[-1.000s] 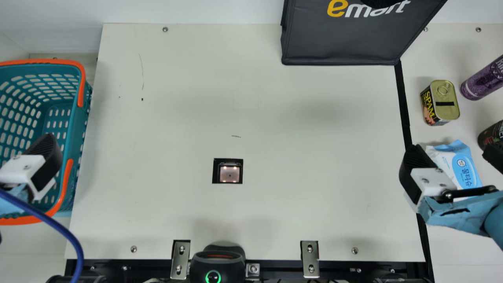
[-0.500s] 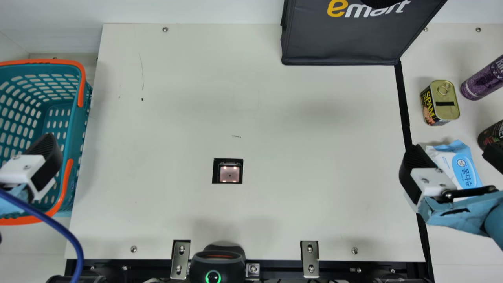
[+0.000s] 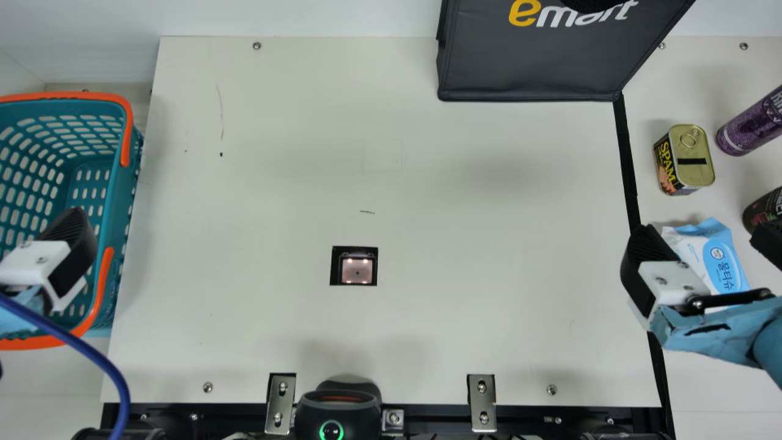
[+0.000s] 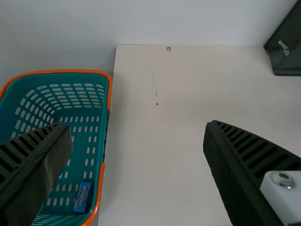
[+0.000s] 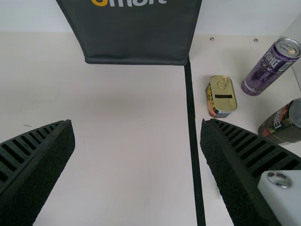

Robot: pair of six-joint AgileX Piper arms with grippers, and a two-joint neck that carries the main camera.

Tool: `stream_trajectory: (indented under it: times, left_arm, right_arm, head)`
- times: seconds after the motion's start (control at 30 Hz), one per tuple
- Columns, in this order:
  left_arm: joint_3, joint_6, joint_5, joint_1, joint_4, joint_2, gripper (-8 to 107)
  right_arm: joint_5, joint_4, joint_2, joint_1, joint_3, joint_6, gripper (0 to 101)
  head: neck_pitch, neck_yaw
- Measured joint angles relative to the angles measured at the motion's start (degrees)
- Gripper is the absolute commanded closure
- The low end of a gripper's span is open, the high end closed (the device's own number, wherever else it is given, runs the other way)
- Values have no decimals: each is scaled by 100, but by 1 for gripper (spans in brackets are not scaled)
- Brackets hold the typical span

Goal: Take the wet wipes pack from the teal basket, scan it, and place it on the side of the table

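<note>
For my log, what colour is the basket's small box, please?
The box is blue, clearest in the left wrist view.

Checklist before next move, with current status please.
1. Wet wipes pack on right side of table, past the black strip: ok.
2. Pack scanned: cannot tell.
3. Scan window uncovered: ok.
4. Left gripper open and empty: ok.
5. Right gripper open and empty: ok.
6. Teal basket fully emptied: not ok, a small blue box is in it.
</note>
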Motion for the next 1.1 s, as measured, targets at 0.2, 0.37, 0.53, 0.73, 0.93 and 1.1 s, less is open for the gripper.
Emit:
stream_trajectory:
  times: [0.2,0.37,0.53,0.73,0.93,1.1]
  left_arm:
    - [0,0,0,0,0,0,9]
    - [0,0,0,0,0,0,9]
    - [0,0,0,0,0,0,9]
    - [0,0,0,0,0,0,9]
    - [0,0,0,0,0,0,9]
    - [0,0,0,0,0,0,9]
  right_arm:
    - [0,0,0,0,0,0,6]
    - [0,0,0,0,0,0,6]
    - [5,0,0,0,0,0,6]
    - [5,0,0,0,0,0,6]
    - [5,0,0,0,0,0,6]
    - [5,0,0,0,0,0,6]
  head:
    - [0,-9]
    - [0,0]
    - [0,0]
    - [0,0]
    - [0,0]
    - [0,0]
